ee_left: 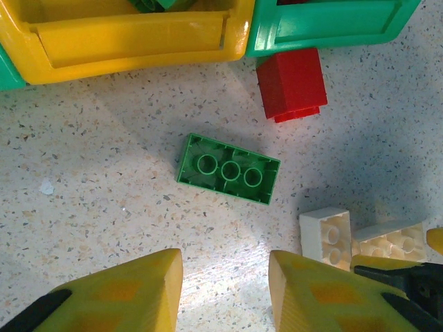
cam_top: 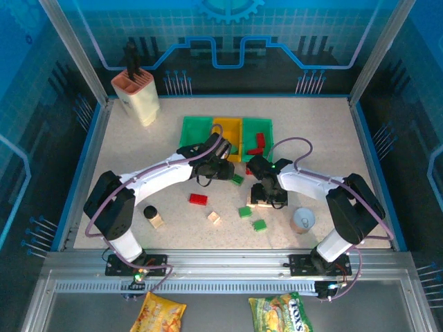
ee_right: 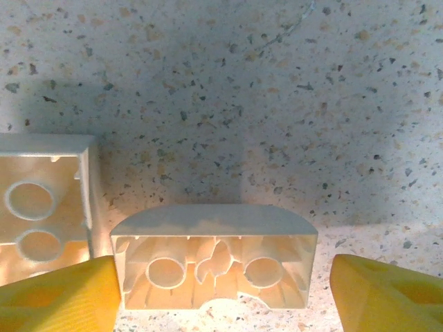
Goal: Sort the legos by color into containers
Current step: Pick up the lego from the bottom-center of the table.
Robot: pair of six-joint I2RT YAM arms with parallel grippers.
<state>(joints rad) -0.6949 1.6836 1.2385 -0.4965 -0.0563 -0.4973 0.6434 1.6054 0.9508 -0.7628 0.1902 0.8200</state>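
Observation:
Three containers stand in a row at the back: green (cam_top: 197,130), yellow (cam_top: 227,133) and green (cam_top: 257,131), the last with red legos (cam_top: 259,142) inside. My left gripper (ee_left: 225,290) hovers open over bare table just short of an upturned green lego (ee_left: 228,169); a red lego (ee_left: 291,86) lies against the right green bin (ee_left: 332,24). My right gripper (ee_right: 221,297) is low on the table, open around an upturned cream lego (ee_right: 214,256). Its left finger (ee_right: 62,297) touches the brick and its right finger (ee_right: 387,294) stands a little off. A second cream lego (ee_right: 41,207) lies just left.
Loose on the near table are a red lego (cam_top: 198,199), a cream one (cam_top: 214,218) and two green ones (cam_top: 244,211) (cam_top: 259,224). A tan piece with a black cap (cam_top: 152,216), a grey cup (cam_top: 303,220) and a cream-and-pink holder (cam_top: 136,93) also stand here.

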